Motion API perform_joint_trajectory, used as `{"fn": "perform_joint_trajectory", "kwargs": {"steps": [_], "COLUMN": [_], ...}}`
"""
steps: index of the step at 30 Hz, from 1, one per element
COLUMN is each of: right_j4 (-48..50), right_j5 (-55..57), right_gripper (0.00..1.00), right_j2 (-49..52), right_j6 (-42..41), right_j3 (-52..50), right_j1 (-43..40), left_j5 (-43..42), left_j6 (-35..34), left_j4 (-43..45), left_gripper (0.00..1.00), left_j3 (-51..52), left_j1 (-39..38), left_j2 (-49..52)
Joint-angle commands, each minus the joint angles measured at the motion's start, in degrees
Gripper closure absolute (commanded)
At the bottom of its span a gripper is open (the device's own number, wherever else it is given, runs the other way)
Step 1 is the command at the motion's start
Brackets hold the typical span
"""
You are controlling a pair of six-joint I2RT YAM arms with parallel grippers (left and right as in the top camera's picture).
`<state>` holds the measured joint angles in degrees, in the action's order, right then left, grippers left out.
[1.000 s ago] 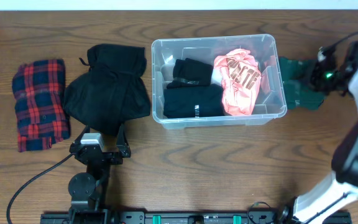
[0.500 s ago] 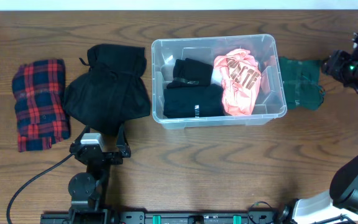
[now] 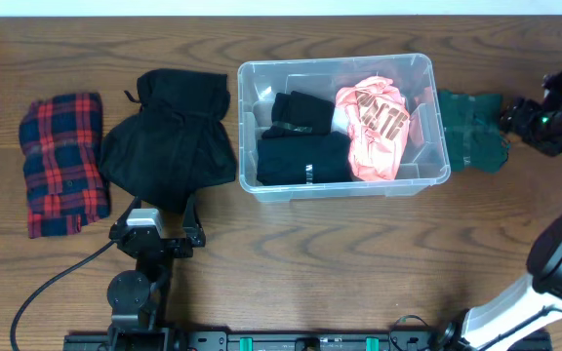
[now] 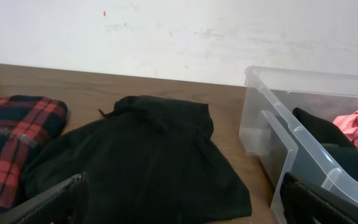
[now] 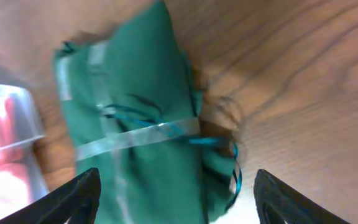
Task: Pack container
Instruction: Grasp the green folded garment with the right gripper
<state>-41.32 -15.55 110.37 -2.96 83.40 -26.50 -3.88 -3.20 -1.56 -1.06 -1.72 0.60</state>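
Since a second ago the right claw [image 3: 508, 118] has pulled back from over the green garment [image 3: 471, 132] toward the table's right edge, and its fingers have spread. From overhead, the clear plastic container [image 3: 340, 60] sits on the table [image 3: 359, 263] a little right of centre, nearer the far edge. It holds folded black clothes [image 3: 301, 146] on its left side and a crumpled pink garment [image 3: 374, 127] on its right. The green garment lies flat just beside the container's right wall, with the right claw at its far side, fingers apart and holding nothing. Left of the container lies a black garment [image 3: 169, 136], and beyond that, near the left edge, a folded red and blue plaid cloth [image 3: 61, 161]. The left claw [image 3: 161, 210] sits at the near edge of the black garment, spread wide. In the left wrist view, the left claw's [image 4: 185, 211] two fingers [image 4: 55, 202] stand at the bottom corners, far apart, with nothing between them. Ahead lie the black garment [image 4: 148, 155], the plaid cloth [image 4: 11, 143] to the left and the container's corner [image 4: 303, 149] to the right, pink showing inside. In the right wrist view, the right claw [image 5: 176, 199] is over the green garment [image 5: 135, 124], its fingers [image 5: 73, 196] wide apart and clear of the cloth. Pale stripes cross the garment and a teal cord [image 5: 222, 149] trails onto the wood. The container's wall [image 5: 11, 118] shows at the left.
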Motion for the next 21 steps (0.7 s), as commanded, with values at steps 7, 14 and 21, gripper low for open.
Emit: {"fn": "perform_joint_trajectory", "kwargs": {"steps": [7, 14, 21], "right_j4": [1.0, 1.2, 0.2], "right_j5": [-4.8, -14.5, -16.1], "right_gripper": [0.27, 0.39, 0.77], "right_j2": [10.3, 13.4, 13.4], "right_j6": [3.5, 5.4, 5.6], "right_j3": [-0.7, -0.7, -0.7], "right_j1": [0.0, 0.0, 0.0], "left_j5": [-0.4, -0.4, -0.4], "left_j6": [0.1, 0.1, 0.1], "left_j4": [-2.1, -2.1, -2.1], "left_gripper": [0.02, 0.02, 0.02], "left_j3": [0.8, 0.8, 0.8], "left_j1": [-0.2, -0.2, -0.2], "left_j2": [-0.3, -0.3, -0.3]}}
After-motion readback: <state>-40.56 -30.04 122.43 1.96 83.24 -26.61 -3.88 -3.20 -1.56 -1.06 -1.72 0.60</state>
